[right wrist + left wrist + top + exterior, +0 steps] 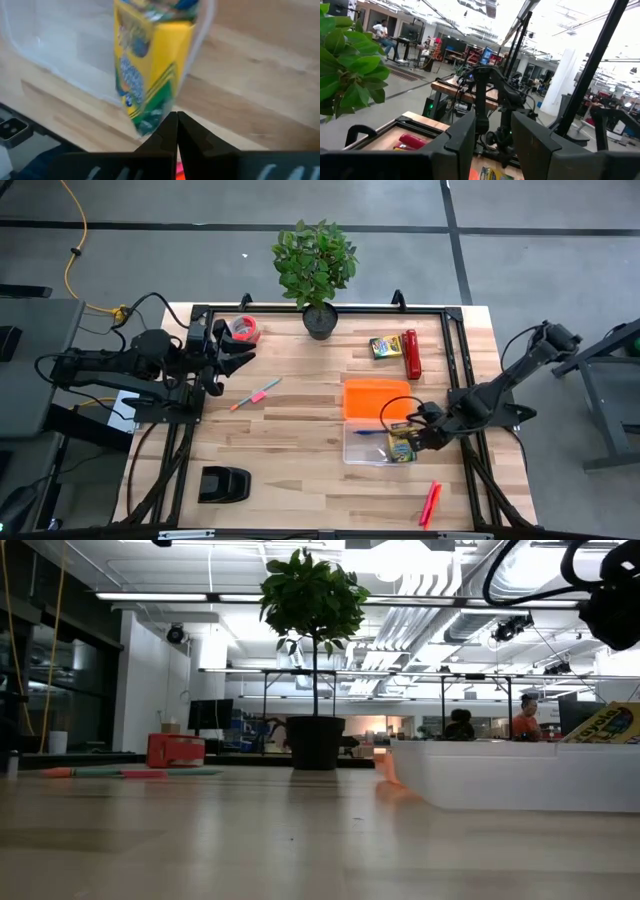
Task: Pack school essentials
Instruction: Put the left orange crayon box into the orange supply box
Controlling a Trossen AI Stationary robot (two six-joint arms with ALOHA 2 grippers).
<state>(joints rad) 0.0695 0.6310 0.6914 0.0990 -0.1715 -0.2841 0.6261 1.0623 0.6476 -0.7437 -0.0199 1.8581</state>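
A yellow-and-green crayon box [402, 445] stands tilted in the clear plastic box [358, 450], its upper part leaning on the box wall [200, 45]. A blue pen [370, 432] lies inside too. My right gripper [415, 435] is shut [176, 116] just above the crayon box [150, 65]. A second crayon box [385, 347] lies near the far edge. Pink-orange markers [430, 502] lie near the near edge, and a pink-and-blue marker [255, 393] lies left of centre. My left gripper [245, 355] moves partly open [492, 125], high over the table.
The orange lid [375, 398] lies against the clear box's far side. A red cylinder [411, 353] lies beside the second crayon box. A potted plant [316, 270] stands at the far edge, and a black object [224, 483] sits near the left near corner. Bare wood spans the middle.
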